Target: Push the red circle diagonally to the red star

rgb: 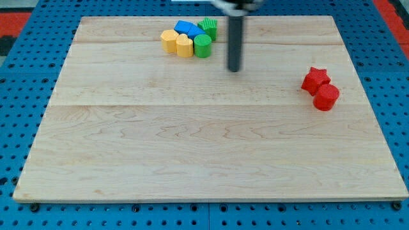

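The red circle (326,97) sits at the view's right on the wooden board (192,140). It touches the red star (315,78), which lies just up and to the left of it. My tip (234,69) stands in the upper middle of the board, well to the left of both red blocks and just right of a cluster of other blocks.
A tight cluster sits near the view's top: two blue blocks (187,28), a green star-like block (208,27), a green cylinder (202,46), and two yellow blocks (169,41) (185,46). Blue pegboard surrounds the board.
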Available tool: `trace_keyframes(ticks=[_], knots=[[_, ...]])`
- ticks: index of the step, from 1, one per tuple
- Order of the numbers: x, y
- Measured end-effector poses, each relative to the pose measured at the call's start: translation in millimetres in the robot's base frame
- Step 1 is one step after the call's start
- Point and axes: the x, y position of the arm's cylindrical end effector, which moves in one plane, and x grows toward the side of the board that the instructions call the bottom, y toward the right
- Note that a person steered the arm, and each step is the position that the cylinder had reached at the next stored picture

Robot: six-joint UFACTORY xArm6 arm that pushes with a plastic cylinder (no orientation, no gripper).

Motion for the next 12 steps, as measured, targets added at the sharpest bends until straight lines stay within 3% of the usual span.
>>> trace_keyframes(ticks=[1, 2, 3, 4, 5, 7, 9, 10, 11, 12], knots=[[-22.0, 130.5], [53.1, 165.5], [100.4, 115.5], [50.4, -7.2], [26.8, -52.5], [111.0, -37.3], [111.4, 78.7], [176.6, 42.5], [182.2, -37.2], [152.1, -91.1]])
